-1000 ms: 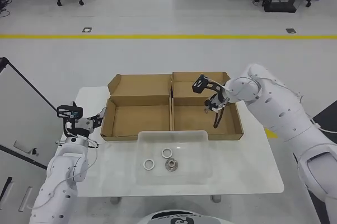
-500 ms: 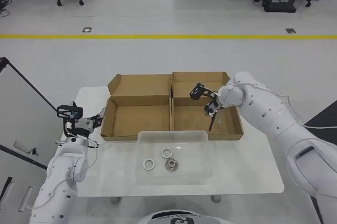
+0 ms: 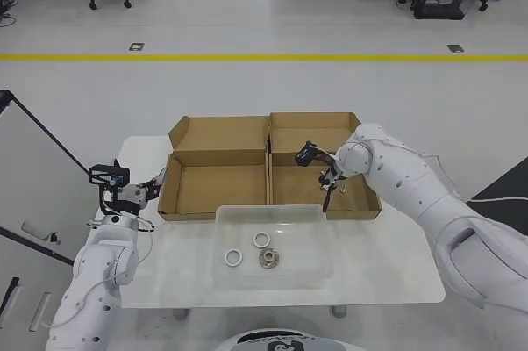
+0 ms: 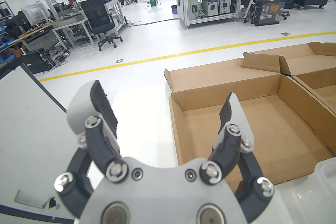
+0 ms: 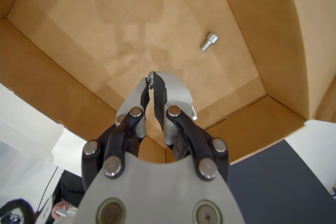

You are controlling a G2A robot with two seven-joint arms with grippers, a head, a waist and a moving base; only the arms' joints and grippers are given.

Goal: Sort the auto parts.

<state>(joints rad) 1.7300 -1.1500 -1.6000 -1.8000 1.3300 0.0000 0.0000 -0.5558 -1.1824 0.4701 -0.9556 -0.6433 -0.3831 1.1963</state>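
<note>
Over the right cardboard box (image 5: 78, 12) floor, the right gripper (image 5: 151, 83) pinches one bolt (image 5: 150, 80) at its fingertips, and a second bolt (image 5: 209, 41) lies loose just beyond, near the wall. Left gripper (image 4: 164, 93) hangs spread wide beside the left cardboard box (image 4: 262, 125). Count: three bolts, two boxes, one clear tray (image 3: 312, 263) holding two rings (image 3: 261, 239) and one flanged nut (image 3: 268, 258).

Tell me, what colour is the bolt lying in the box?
Silver bolt, clearest in right wrist view.
</note>
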